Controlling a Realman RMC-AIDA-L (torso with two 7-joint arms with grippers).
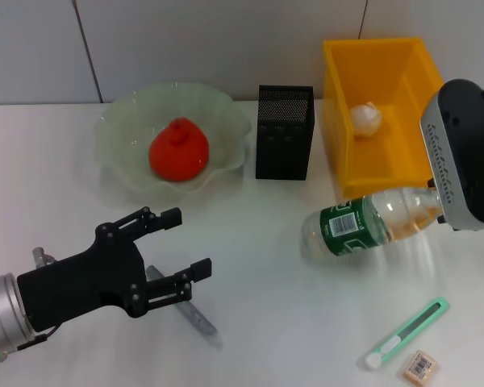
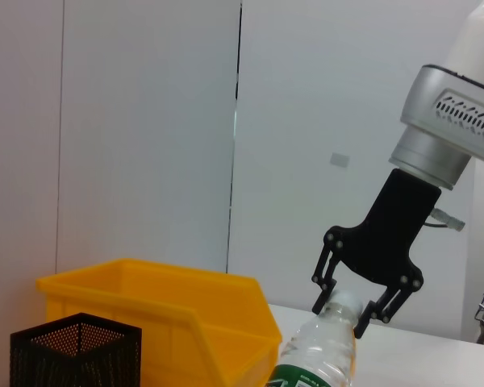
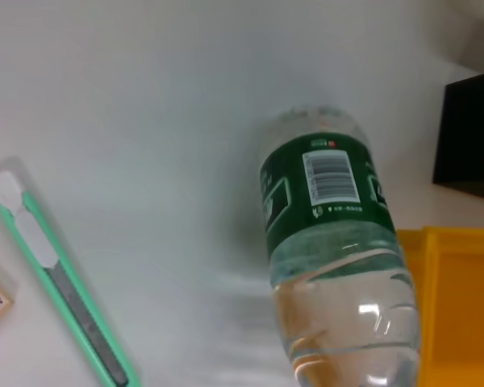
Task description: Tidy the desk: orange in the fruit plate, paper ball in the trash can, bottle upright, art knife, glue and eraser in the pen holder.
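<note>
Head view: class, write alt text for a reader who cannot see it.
The right gripper holds the tilted bottle by its cap beside the trash can containing the paper ball; the orange sits in the fruit plate.

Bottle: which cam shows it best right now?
Right wrist view: the bottle is large in the frame, label and barcode readable. Head view shows it whole but smaller, tilted, neck end hidden behind the right arm. Left wrist view shows only its top, with the right gripper closed around the cap.

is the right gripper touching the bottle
Touching. The left wrist view shows the right gripper with its fingers closed around the cap end of the tilted bottle.
</note>
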